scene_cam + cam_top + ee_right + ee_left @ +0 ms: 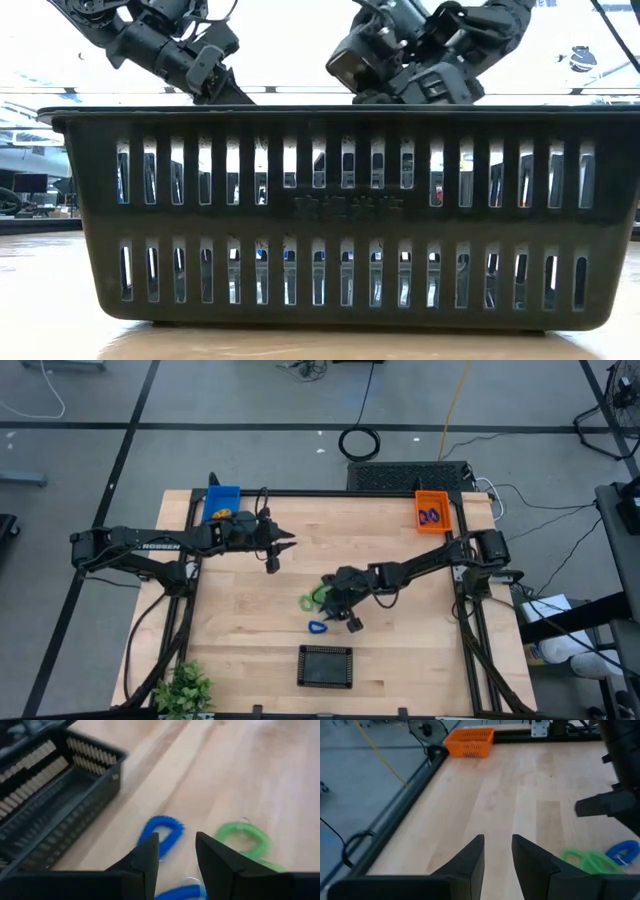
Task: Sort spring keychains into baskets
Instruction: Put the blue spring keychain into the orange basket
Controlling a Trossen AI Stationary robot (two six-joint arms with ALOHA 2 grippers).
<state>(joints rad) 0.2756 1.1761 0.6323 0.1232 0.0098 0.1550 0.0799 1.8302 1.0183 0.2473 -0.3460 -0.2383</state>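
Observation:
On the wooden table lie green spring keychains (315, 597) and a blue one (317, 627), flat near the middle. My right gripper (338, 616) hovers just over them, open. In its wrist view the blue coil (162, 832) and a green coil (245, 837) lie beyond the fingertips (177, 852), and another blue coil (182, 892) shows below them. My left gripper (282, 555) hangs open above bare table farther left, nothing between its fingers (497, 855). The blue basket (222, 503) holds orange-yellow coils, the orange basket (432, 512) holds blue coils. The black basket (326, 666) stands near the front edge.
A small green plant (185, 688) stands at the front left corner. A black frame (340, 492) runs along the table's far edge. In the low view the black basket (340, 210) blocks the table behind it. Bare wood lies between the two far baskets.

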